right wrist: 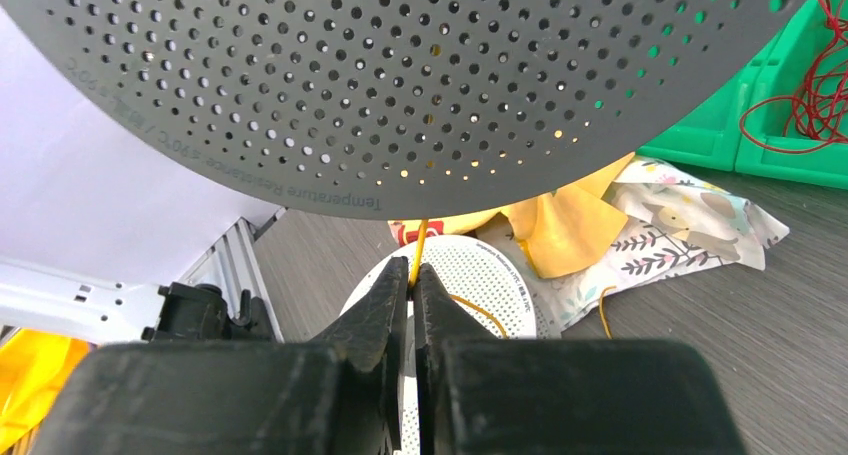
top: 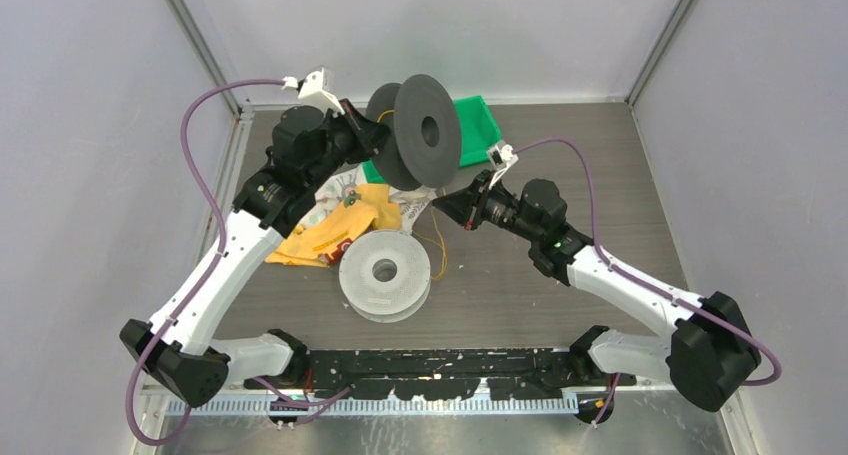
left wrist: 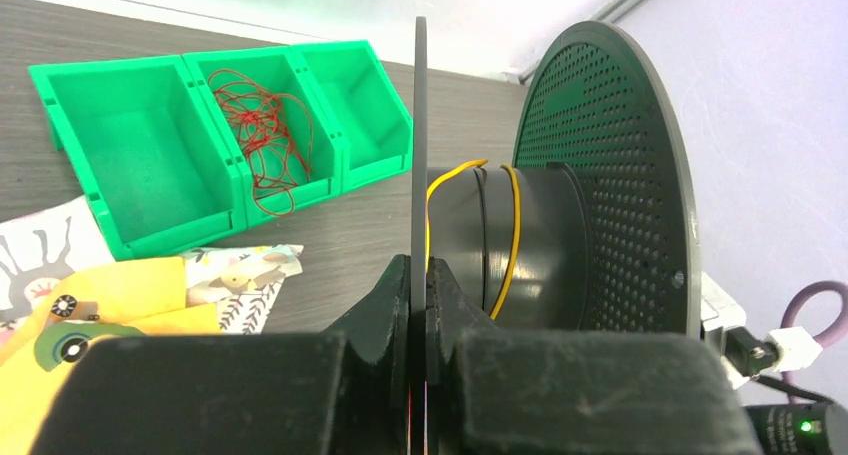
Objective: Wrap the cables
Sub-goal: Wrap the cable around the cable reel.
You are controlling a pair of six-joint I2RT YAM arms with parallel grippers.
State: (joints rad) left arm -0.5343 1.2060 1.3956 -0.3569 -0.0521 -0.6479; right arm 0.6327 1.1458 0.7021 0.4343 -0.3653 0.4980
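Observation:
My left gripper (left wrist: 419, 265) is shut on the thin flange of a dark grey perforated spool (top: 425, 130) and holds it on edge above the table. A yellow cable (left wrist: 512, 235) runs a turn or two around the spool's hub. Below the spool, the yellow cable (right wrist: 421, 240) comes down between the tips of my right gripper (right wrist: 412, 267), which is shut on it. In the top view my right gripper (top: 442, 201) is just below and right of the spool, and the cable's slack (top: 440, 250) trails onto the table. A tangle of red cable (left wrist: 265, 135) lies in the middle compartment of the green bin.
A white perforated spool (top: 385, 273) lies flat in the middle of the table. Yellow and patterned cloths (top: 340, 225) lie left of it. The green three-compartment bin (left wrist: 140, 125) stands at the back, behind the held spool. Grey walls close in the table's sides.

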